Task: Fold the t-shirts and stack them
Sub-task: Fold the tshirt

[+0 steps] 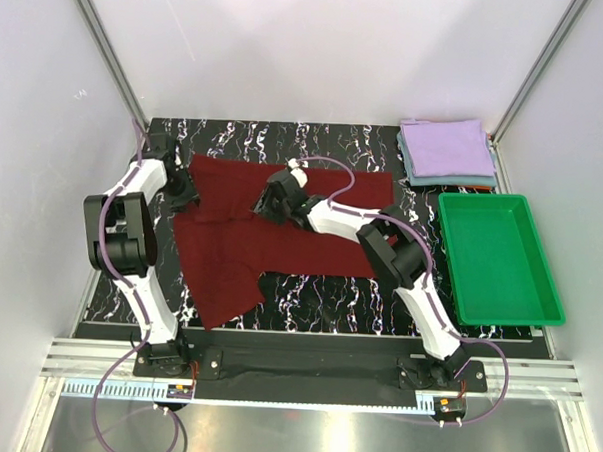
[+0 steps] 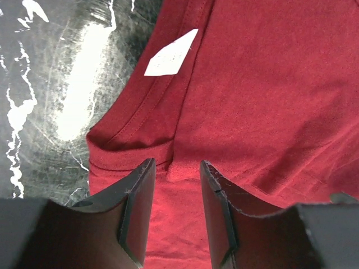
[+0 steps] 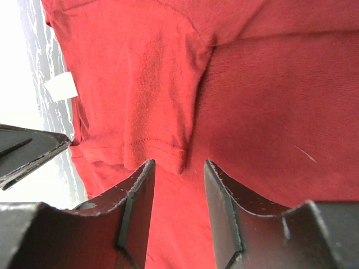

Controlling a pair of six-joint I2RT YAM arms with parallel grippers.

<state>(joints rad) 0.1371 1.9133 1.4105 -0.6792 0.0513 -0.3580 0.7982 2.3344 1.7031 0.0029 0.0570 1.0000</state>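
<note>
A dark maroon t-shirt lies partly folded on the black marbled table. Its white neck label shows by the collar, and also in the right wrist view. My left gripper is open, low over the shirt's left edge, its jaws astride the collar seam. My right gripper is open over the shirt's upper middle, its jaws just at a folded sleeve hem. A folded lavender t-shirt lies on a folded grey-blue one at the back right.
A green plastic tray stands at the right, in front of the folded stack. White walls and metal posts close in the back and sides. A left-gripper finger shows at the left edge of the right wrist view.
</note>
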